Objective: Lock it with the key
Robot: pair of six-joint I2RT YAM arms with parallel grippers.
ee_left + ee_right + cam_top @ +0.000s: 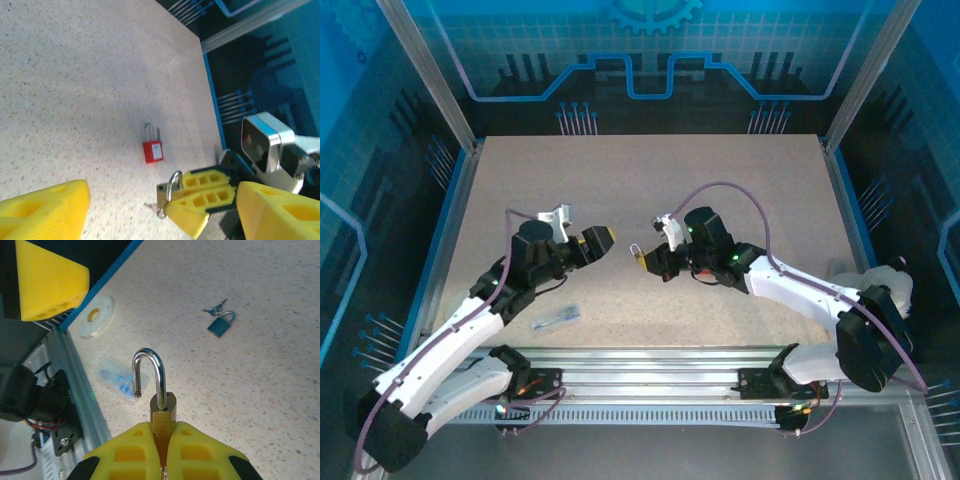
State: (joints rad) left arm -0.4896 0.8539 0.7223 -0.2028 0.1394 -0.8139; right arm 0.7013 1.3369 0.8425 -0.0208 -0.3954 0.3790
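Not locked yet. Clamped on the brass padlock [163,405] with the right gripper [161,429], jaws closed, shackle [150,365] standing open. Left gripper [592,243] spread wide, holding nothing. Already in the brass padlock: the key [216,308]; the keys lying on the table [260,390] (just beside a teal padlock [220,328]) are other ones.

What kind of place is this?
Probably a robot test booth: two white robot arms at a speckled beige table, silver metal frame posts around it, and blue wall panels with a gear picture.
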